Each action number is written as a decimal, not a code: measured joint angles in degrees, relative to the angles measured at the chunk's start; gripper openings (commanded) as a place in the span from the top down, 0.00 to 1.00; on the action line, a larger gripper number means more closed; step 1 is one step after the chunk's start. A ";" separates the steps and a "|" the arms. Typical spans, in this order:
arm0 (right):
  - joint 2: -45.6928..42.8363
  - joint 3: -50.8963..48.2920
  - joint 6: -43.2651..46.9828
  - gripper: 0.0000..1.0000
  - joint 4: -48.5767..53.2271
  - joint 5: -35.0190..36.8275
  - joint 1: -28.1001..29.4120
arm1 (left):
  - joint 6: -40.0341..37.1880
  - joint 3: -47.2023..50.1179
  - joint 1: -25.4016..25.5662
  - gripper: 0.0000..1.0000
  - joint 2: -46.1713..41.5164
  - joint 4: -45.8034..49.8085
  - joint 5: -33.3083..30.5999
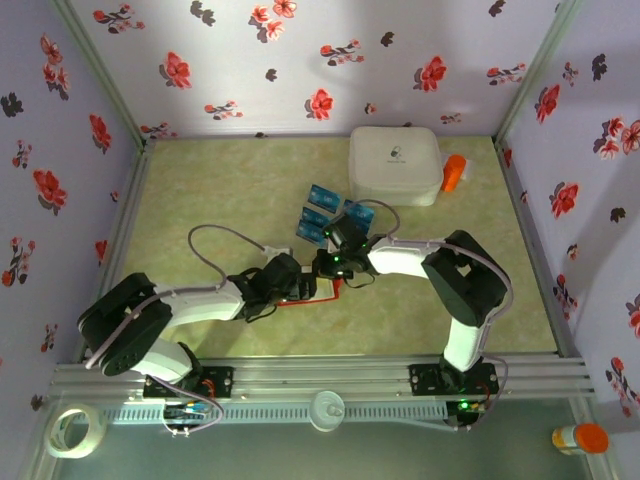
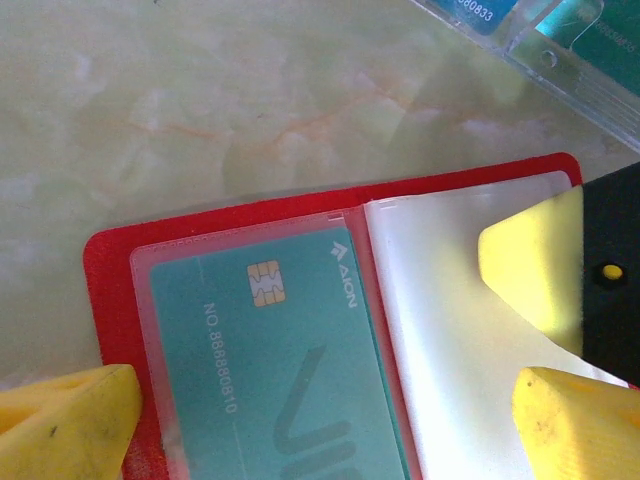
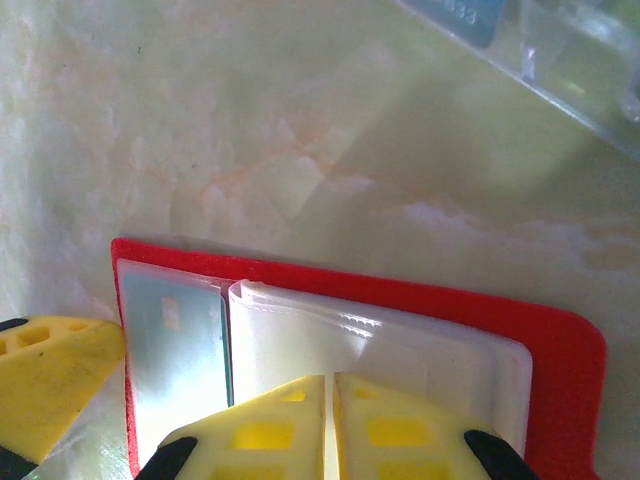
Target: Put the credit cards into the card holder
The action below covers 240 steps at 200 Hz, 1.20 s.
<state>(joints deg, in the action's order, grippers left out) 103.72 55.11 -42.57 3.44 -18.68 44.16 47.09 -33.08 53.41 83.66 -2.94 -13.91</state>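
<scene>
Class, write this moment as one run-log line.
card holder: open on table | teal card: in clear pocket | left gripper: open above it | right gripper: shut at sleeves

The card holder (image 2: pixel 110 270) is fuzzy red felt with glossy clear plastic sleeves (image 2: pixel 460 350) over a teal plastic card (image 2: pixel 280 390). The counter (image 2: pixel 200 110) is smooth, marbled and faintly shiny.
</scene>
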 measured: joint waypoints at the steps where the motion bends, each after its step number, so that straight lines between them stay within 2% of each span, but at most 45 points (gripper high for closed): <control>1: 0.00 -0.02 -0.13 0.88 -0.07 0.00 0.00 | -0.04 0.00 0.00 0.03 0.00 -0.02 0.00; 78: 1.09 -0.11 -3.96 0.88 -2.75 -1.03 0.28 | -0.79 3.02 0.00 0.03 -1.62 -3.82 0.15; 160: 2.16 -0.13 -6.58 0.88 -6.64 -1.49 1.99 | -1.62 7.69 0.39 0.02 -7.67 -4.74 1.29; 240: 2.32 -0.13 -7.30 0.83 -6.99 -1.55 1.99 | -3.98 8.09 0.68 0.04 -7.06 -6.71 3.52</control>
<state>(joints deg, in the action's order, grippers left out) 106.04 54.98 -49.87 -3.55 -20.23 46.15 43.11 -24.99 54.08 76.60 -9.65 -10.39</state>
